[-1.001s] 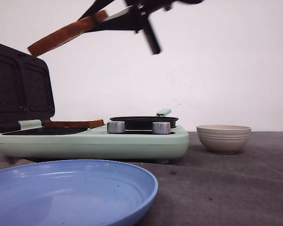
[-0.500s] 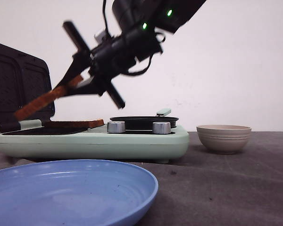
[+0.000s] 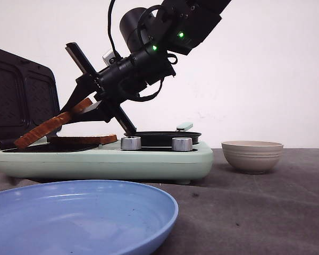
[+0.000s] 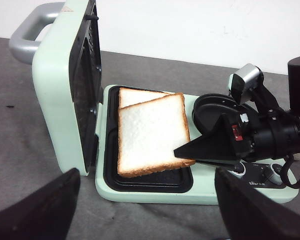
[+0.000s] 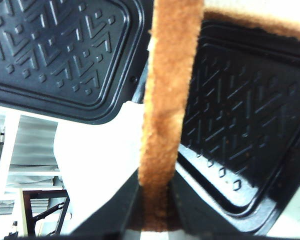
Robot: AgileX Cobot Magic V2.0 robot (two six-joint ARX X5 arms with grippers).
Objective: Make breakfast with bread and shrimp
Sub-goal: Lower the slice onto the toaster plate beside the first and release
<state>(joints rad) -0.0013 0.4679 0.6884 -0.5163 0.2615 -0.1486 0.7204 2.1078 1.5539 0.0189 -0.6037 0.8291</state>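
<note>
The inside of the beige ribbed bowl [image 3: 252, 155] cannot be seen from the low front view, so no shrimp can be made out anywhere, and the blue plate [image 3: 80, 215] is cut off at the left and bottom edges. The left gripper shows only as two dark blurred shapes [image 4: 32, 210] at the lower corners of its own wrist view, set wide apart with nothing between them. The right gripper [image 4: 187, 152] is clamped on the crust edge of the upper bread slice [image 4: 150, 132]; in the right wrist view that fuzzy golden-brown crust [image 5: 165, 100] fills the centre and hides where the black fingers meet it. This slice has a soft, pale, porous face and tilts downward, its low end resting at the left side of the black patterned grill plate [image 4: 155, 182]. It lies partly over the second bread slice [image 4: 135, 96], which sits flat in the same tray, only its far part showing. The mint-green breakfast maker [image 3: 103, 159] has smooth rounded plastic sides, two metal knobs [image 3: 131, 143], a round black pan [image 3: 162, 137] and an upright lid [image 4: 65, 85] with an embossed dark inner plate. The right arm [image 3: 149, 48] slants down from the upper right, green lights on its black housing.
</note>
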